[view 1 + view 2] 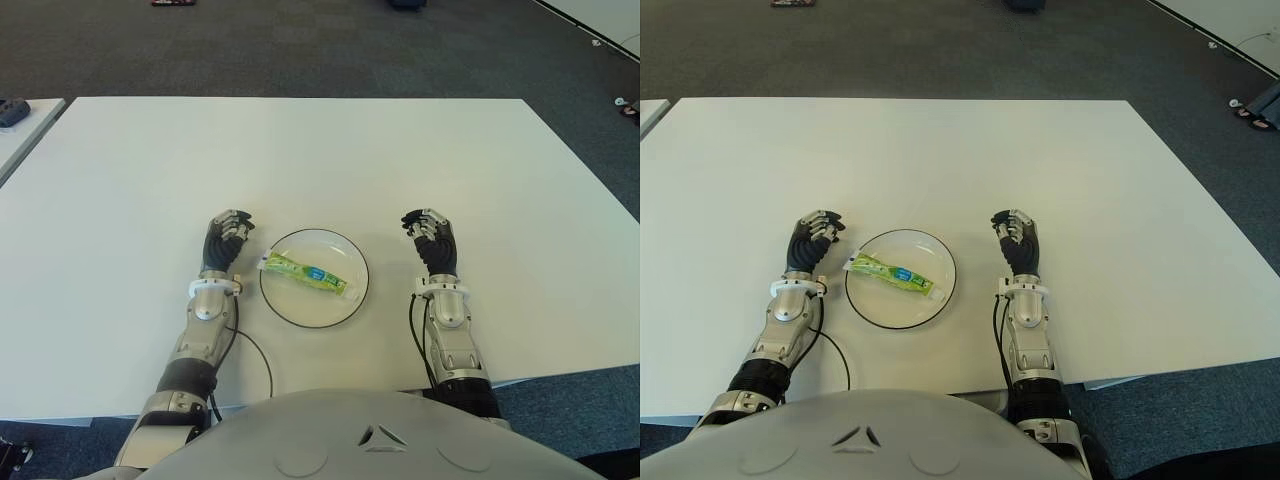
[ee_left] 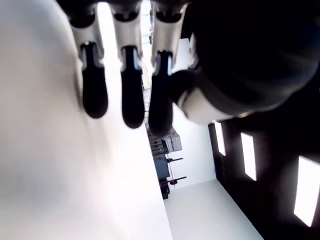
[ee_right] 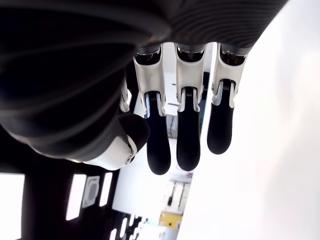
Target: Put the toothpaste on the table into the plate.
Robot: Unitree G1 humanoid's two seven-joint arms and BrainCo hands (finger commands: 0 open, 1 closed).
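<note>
A green and yellow toothpaste tube (image 1: 305, 273) lies across the white, dark-rimmed plate (image 1: 350, 296), its cap end pointing right. Just left of the plate is my left hand (image 1: 229, 232), fingers relaxed and holding nothing. My right hand (image 1: 428, 231) shows a little to the right of the plate, also with loose fingers and nothing in them. Both wrist views show only extended fingers (image 2: 124, 85) (image 3: 187, 127) over the white tabletop, with no object between them.
The white table (image 1: 320, 160) stretches wide beyond the plate. A second table edge with a dark object (image 1: 12, 112) shows at the far left. Dark carpet surrounds the table.
</note>
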